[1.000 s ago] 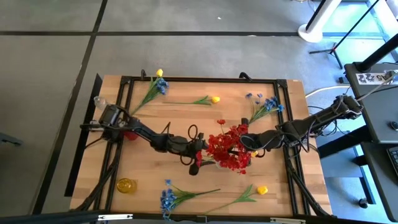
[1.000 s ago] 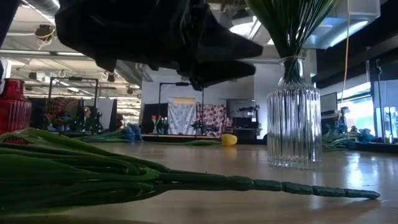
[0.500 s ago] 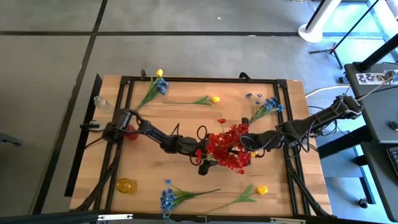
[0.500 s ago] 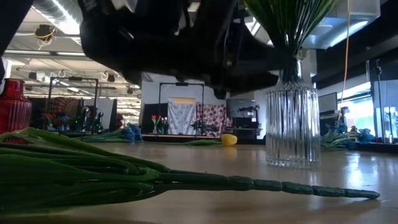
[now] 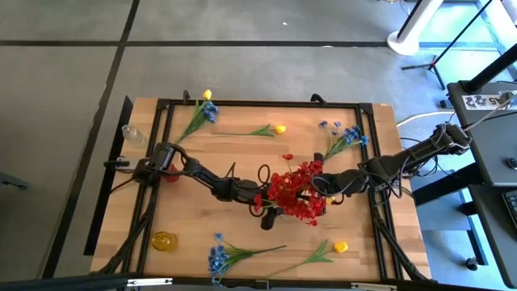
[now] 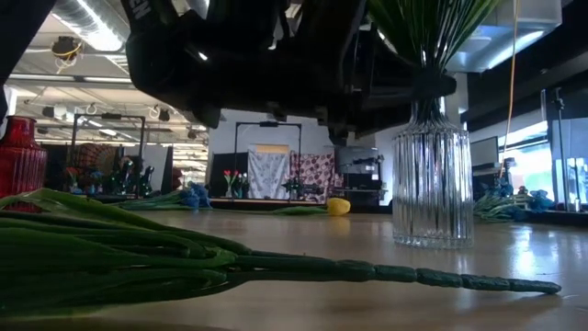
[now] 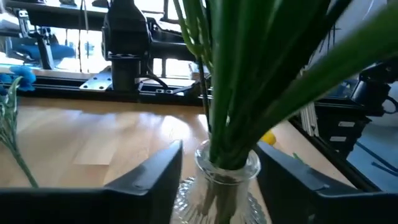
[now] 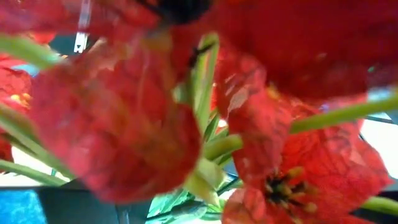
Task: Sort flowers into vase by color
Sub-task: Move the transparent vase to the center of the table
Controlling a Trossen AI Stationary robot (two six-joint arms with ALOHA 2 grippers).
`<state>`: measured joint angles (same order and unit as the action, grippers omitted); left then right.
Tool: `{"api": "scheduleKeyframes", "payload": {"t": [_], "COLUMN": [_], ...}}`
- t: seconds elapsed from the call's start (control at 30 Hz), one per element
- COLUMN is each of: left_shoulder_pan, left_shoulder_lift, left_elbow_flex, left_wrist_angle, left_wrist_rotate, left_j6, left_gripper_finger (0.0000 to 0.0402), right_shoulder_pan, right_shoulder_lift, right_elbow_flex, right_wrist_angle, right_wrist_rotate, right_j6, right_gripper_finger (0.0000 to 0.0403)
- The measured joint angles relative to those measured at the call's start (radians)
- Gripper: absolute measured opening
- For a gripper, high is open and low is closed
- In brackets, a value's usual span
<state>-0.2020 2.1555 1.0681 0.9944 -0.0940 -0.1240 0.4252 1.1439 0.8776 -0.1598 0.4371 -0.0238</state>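
left gripper (image 7: pixel 217 180) astride clear vase neck (image 7: pixel 227 167), red flowers (image 5: pixel 296 191) above

Overhead: straight down, whole table (image 5: pixel 242 162). Low: tabletop level, facing the room. Left wrist: close on the glass vase (image 7: pixel 227 180), shared with low. Right wrist: pressed into red flowers (image 8: pixel 186 112).

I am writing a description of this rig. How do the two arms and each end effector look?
Both arms are dark, jointed and slim, with black cables looping alongside: left arm, right arm. The left end effector has two flat, dark, wedge-shaped fingers.
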Motion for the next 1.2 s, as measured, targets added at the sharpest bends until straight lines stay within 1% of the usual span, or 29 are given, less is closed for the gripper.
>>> {"api": "scheduleKeyframes", "payload": {"t": [0.13,0.2,0.47,0.57,0.73,0.83,0.9,1.03,1.1,1.2], "left_shoulder_pan": [-0.002,-0.003,-0.004,-0.012,-0.024,-0.024,-0.023,-0.023,-0.028,-0.029], "left_shoulder_lift": [0.0,0.0,-0.02,-0.042,-0.135,-0.19,-0.219,-0.244,-0.244,-0.244], "left_elbow_flex": [0.0,0.0,-0.01,-0.058,-0.198,-0.267,-0.3,-0.327,-0.327,-0.327], "left_wrist_angle": [-0.011,-0.011,-0.041,-0.02,0.015,0.012,0.012,0.014,0.028,0.045], "left_wrist_rotate": [-0.005,-0.03,-0.051,-0.091,-0.14,-0.196,-0.215,-0.228,-0.227,-0.227], "left_j6": [0.004,0.01,0.031,0.031,0.035,0.055,0.061,0.066,0.074,0.075], "left_gripper_finger": [0.0126,0.0114,0.0114,0.0114,0.0114,0.0114,0.0114,0.0114,0.0114,0.0114], "right_shoulder_pan": [0.0,0.0,0.001,0.002,0.001,0.001,0.0,-0.001,-0.009,-0.025], "right_shoulder_lift": [0.0,0.0,0.0,-0.003,-0.018,-0.022,-0.022,-0.019,0.001,0.054], "right_elbow_flex": [0.0,0.0,0.0,0.0,0.001,0.001,0.001,0.002,0.002,0.001], "right_wrist_angle": [0.0,0.0,-0.018,-0.026,-0.023,0.002,0.052,0.093,0.095,0.11], "right_wrist_rotate": [0.001,0.001,0.0,-0.011,-0.021,-0.006,0.0,0.009,0.044,0.059], "right_j6": [0.0,0.0,0.019,0.027,0.034,0.025,0.018,-0.007,-0.007,-0.023], "right_gripper_finger": [0.0317,0.0317,0.0317,0.0317,0.0317,0.0317,0.0317,0.0317,0.0317,0.0317]}}
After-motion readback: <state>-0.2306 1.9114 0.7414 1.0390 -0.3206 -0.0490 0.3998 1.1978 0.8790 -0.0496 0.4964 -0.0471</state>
